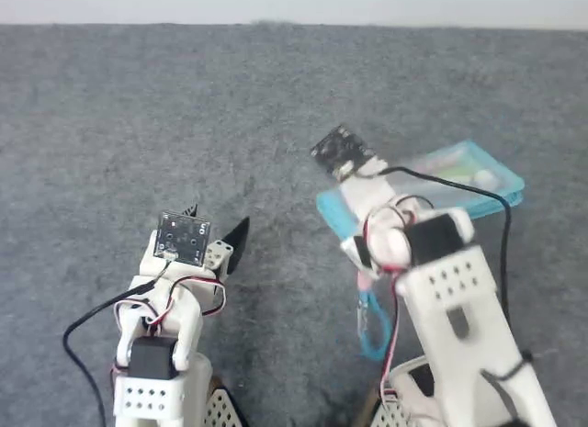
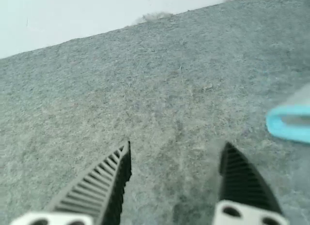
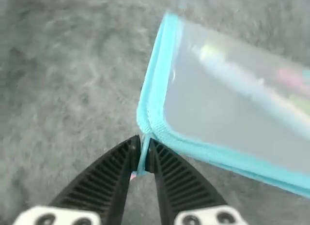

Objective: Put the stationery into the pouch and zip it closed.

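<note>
Clear plastic pouch with turquoise edging [image 1: 469,170], right of centre: right tool [image 3: 143,140] is clamped on its thin turquoise pull strip [image 3: 143,159]. Best to pull straight along the edge. Left tool [image 2: 177,152], jaws apart, could steady the pouch.

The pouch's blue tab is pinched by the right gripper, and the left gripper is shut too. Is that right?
Not quite. The left gripper is open, its jaws spread wide above the grey mat, as the left wrist view shows. The rest holds: the right gripper does pinch the blue tab at the corner of the pouch.
</note>
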`<state>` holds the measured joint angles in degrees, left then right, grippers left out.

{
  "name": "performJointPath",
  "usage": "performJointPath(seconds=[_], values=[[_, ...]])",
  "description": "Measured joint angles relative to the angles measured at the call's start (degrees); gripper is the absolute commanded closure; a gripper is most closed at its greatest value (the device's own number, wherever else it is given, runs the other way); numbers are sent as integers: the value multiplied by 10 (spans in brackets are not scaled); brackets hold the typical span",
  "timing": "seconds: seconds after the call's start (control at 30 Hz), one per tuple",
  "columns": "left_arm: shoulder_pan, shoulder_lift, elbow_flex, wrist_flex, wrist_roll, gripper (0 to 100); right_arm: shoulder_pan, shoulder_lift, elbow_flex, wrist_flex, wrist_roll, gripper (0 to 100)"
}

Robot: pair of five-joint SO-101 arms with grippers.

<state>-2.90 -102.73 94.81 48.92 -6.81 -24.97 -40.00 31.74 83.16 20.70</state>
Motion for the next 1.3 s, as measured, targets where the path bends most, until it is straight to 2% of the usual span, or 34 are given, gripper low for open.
performJointPath(seconds=[0.23,0.43,0.9,1.3], values=[[93,0,-1,51,-25,690,-27,-21,-108,88,6,993],[104,0,-1,53,-25,689,-91,-21,-184,137,6,993],[107,0,-14,82,-25,689,-84,44,-282,139,2,993],[107,0,-14,81,-25,689,-174,49,-342,171,-18,993]])
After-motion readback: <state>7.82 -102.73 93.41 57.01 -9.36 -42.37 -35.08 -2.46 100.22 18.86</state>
